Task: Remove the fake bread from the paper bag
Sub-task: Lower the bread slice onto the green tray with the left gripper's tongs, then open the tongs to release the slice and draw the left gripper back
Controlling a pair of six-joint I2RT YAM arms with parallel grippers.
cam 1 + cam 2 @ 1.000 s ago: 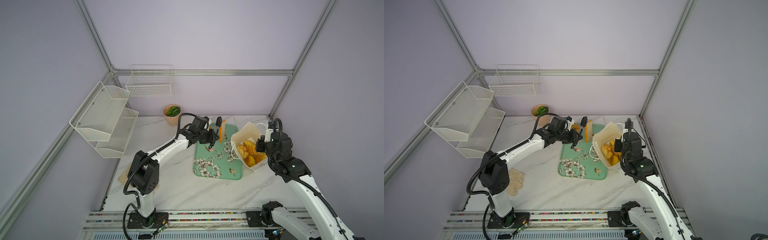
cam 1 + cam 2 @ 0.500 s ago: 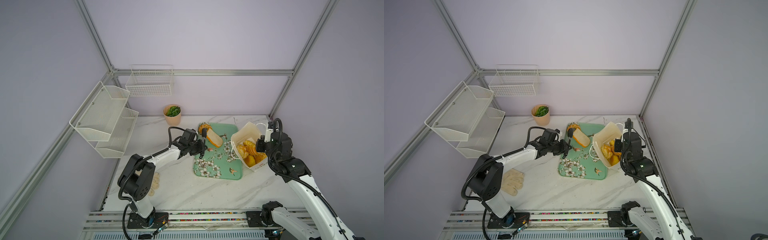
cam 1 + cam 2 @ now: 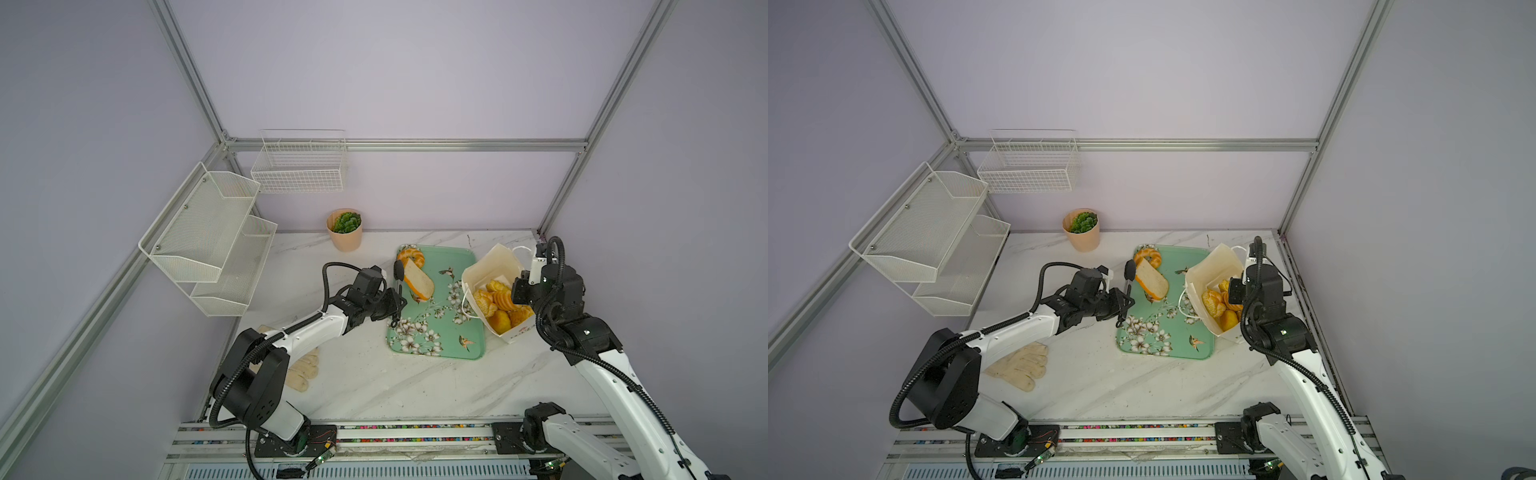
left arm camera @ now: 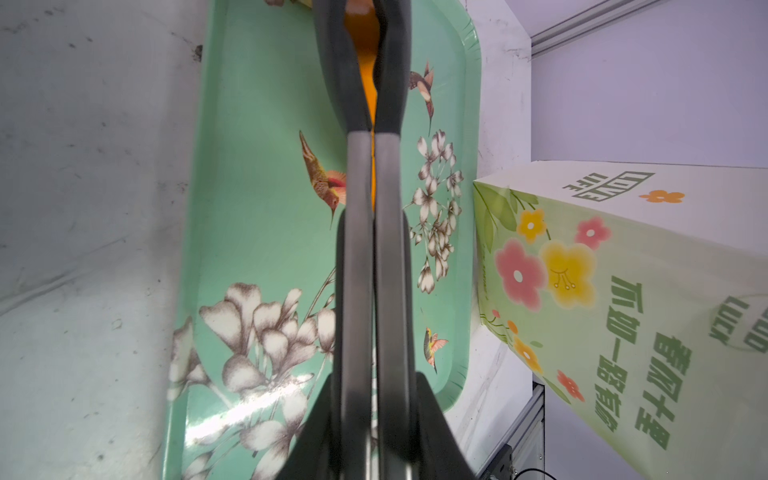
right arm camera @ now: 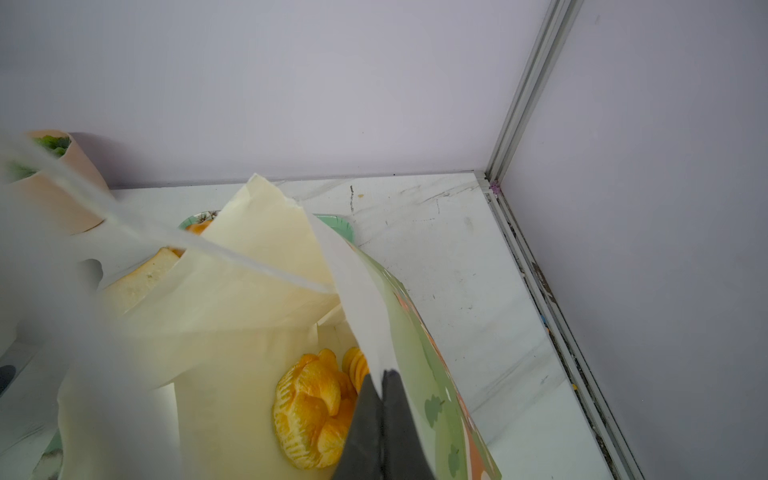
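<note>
In both top views two of the fake bread lay on the tray, rest in the paper bag mid-right; right claw pinched its rim, left claw clamped tongs.

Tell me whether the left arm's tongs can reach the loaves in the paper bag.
Probably yes: the right gripper holds the paper bag open by its rim, the loaves lie uncovered inside, and only the toast slice lies low between tongs and bag.
</note>
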